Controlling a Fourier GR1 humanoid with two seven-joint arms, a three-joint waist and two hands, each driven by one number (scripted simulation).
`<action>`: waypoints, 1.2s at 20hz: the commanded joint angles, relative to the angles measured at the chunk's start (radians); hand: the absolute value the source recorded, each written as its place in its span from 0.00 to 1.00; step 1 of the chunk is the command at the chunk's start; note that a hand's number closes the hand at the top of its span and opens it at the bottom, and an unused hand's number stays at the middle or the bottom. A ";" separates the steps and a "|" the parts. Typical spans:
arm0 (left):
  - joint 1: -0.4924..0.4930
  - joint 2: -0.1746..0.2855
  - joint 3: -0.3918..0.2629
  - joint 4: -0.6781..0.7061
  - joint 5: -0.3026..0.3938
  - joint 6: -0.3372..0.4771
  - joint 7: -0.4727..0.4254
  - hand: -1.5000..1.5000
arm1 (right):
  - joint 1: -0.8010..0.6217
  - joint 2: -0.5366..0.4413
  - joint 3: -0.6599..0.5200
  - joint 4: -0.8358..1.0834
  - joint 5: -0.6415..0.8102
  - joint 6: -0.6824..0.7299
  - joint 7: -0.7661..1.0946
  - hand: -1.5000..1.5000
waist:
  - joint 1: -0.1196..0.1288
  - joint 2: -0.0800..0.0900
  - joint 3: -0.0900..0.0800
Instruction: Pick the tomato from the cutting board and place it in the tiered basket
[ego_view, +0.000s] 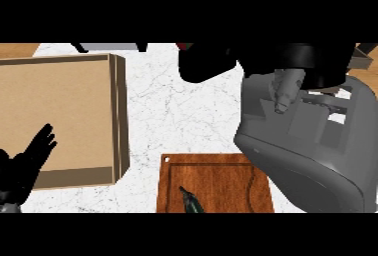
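Reaching across the marble counter (177, 115), right hand (210, 62) a dark mass near the top — its grip cannot be told, tomato hidden from sight, cutting board (221, 175) below, left hand (26, 160) resting open at lower left, fingers up.

Light's pretty even and bright across my tabletop (184, 120), the white marble looks almost flat. Just soft shading down my right forearm (310, 150) and along the box's wall (118, 115).
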 joint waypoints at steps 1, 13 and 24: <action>0.001 -0.046 -0.030 0.055 -0.025 0.016 -0.024 0.50 | -0.116 -0.001 -0.075 0.060 0.032 0.079 0.152 1.00 | 0.009 0.015 -0.007; -0.054 -0.047 -0.032 -0.004 -0.030 0.024 0.067 0.50 | -0.165 -0.267 -0.299 0.430 0.047 -0.083 -0.289 1.00 | 0.029 0.026 -0.006; 0.007 -0.064 -0.043 -0.015 -0.040 0.001 0.021 0.50 | -0.281 -0.359 -0.505 0.812 -0.072 -0.354 -0.556 1.00 | 0.056 0.031 -0.006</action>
